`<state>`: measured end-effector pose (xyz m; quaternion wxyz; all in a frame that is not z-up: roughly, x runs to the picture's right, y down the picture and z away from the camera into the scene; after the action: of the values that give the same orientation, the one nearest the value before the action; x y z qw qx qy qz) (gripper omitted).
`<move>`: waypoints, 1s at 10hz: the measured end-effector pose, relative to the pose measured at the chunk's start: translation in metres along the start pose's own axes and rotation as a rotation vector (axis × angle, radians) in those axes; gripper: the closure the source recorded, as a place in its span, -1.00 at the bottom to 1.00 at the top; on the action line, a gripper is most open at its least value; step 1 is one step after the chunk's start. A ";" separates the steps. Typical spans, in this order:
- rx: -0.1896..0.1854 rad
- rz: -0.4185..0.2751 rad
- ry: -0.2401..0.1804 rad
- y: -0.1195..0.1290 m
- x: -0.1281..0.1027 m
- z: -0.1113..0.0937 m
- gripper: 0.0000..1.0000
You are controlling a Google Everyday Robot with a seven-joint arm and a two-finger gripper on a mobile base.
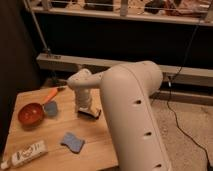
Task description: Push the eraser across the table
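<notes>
The pincer [85, 106] points down at the counter [96, 146] centre, right over the eraser [90, 114], which lies at its tip. Whether it is clenched or released I cannot tell. At 9 o'clock from the eraser sits a red bowl [30, 114], an orange handle [51, 94] at its 1 o'clock rim. A blue sponge [73, 142] lies at 7 o'clock and a white tube [27, 153] further out.

Gripper [85, 108] over table [50, 131] ctr, eraser [93, 115] at its tip; bowl [30, 114] to L; sponge [73, 142], tube [27, 153] front-L.
</notes>
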<state>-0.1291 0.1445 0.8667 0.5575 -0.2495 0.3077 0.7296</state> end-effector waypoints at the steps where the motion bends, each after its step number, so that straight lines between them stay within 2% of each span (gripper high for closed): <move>1: 0.001 -0.004 0.004 0.001 0.003 -0.001 -0.48; 6: 0.003 -0.033 0.003 0.018 0.035 -0.023 -0.48; 10: -0.009 -0.008 0.017 0.018 0.048 -0.018 -0.48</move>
<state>-0.1586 0.1591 0.8235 0.5565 -0.2596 0.3081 0.7267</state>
